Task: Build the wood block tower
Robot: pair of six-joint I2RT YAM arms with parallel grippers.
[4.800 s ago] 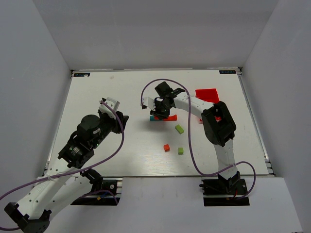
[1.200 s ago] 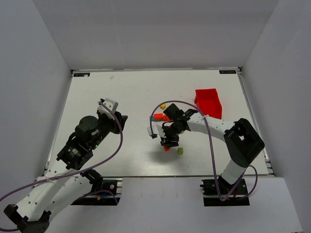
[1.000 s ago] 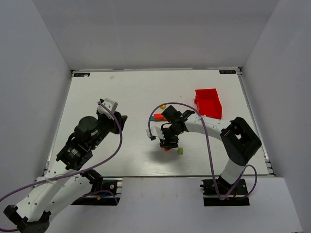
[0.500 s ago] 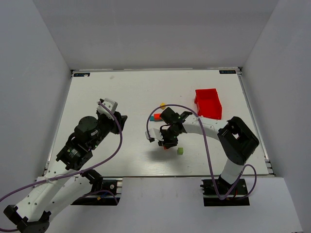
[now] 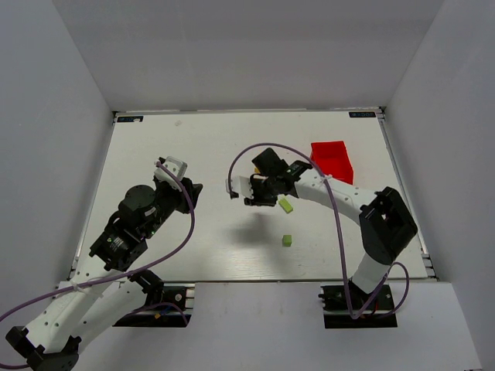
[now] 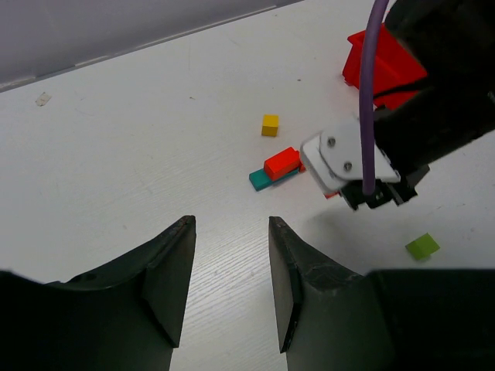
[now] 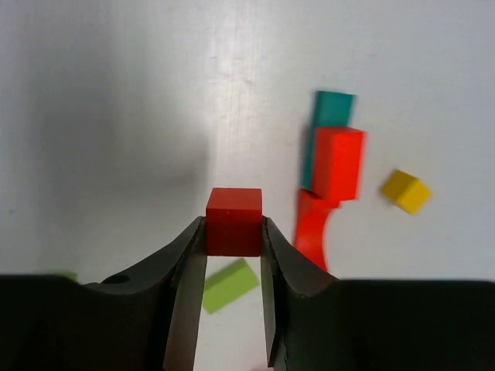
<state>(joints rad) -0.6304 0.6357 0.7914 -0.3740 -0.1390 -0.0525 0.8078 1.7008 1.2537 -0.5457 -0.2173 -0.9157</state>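
1. Right wrist view: my right gripper (image 7: 233, 226) pinches a red cube (image 7: 233, 215) between both fingers, clear of the table (image 7: 116, 85).
2. I see the tower (image 7: 334, 143) beyond it: a red block (image 7: 337, 166) on the teal bar (image 7: 333, 108), a red arch piece (image 7: 313, 232) against it, a yellow cube (image 7: 405, 191) just beside.
3. My left gripper (image 6: 230, 286) hangs parted and empty, well apart.
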